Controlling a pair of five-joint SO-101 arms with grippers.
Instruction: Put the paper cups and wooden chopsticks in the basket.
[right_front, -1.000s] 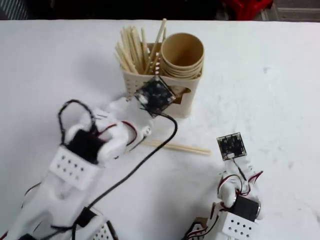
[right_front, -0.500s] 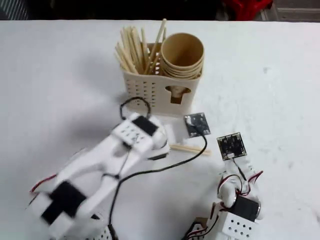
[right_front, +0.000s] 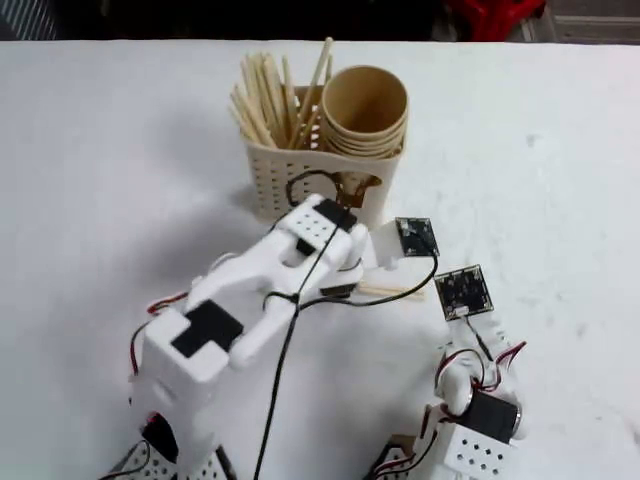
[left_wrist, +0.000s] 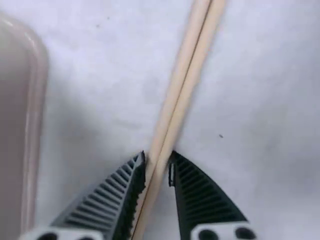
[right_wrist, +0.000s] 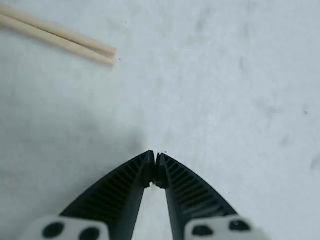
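A pair of wooden chopsticks lies on the white table just in front of the cream basket. The basket holds stacked paper cups and several more chopsticks. My left arm leans over the loose pair. In the left wrist view my left gripper is closed down on that pair, one finger on each side, and the pair rests on the table. My right gripper is shut and empty, hovering over bare table a little away from the pair's end.
The right arm sits near the front edge, right of the left arm. The basket's pale wall is close beside the left gripper. Bare white table lies to the far left and far right.
The left arm has swung from the basket's front toward the right and come down over the loose chopsticks. The right arm has stayed still.
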